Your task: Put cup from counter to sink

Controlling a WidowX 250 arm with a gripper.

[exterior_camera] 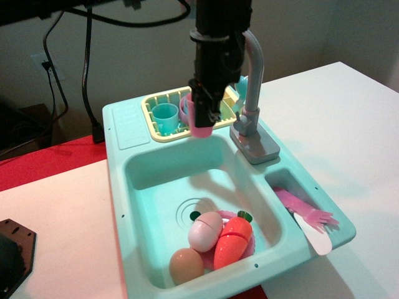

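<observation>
My gripper (204, 118) hangs from the black arm and is shut on the small light-pink cup (201, 126), holding it in the air over the back edge of the mint-green sink (156, 174). The cup's lower part shows below the black fingers. The counter ledge with its ribbed patch (128, 124) lies at the back left, with nothing on it. The basin has a ring drain (190, 208) near its middle.
A yellow dish rack (156, 128) behind the sink holds a teal cup (165, 117) and a partly hidden pink-lilac cup. The grey faucet (252, 93) stands just right of my gripper. A toy egg (186, 265), a white-lilac egg (206, 230) and a carrot (232, 242) lie at the basin's front. Pink cutlery (305, 215) fills the side compartment.
</observation>
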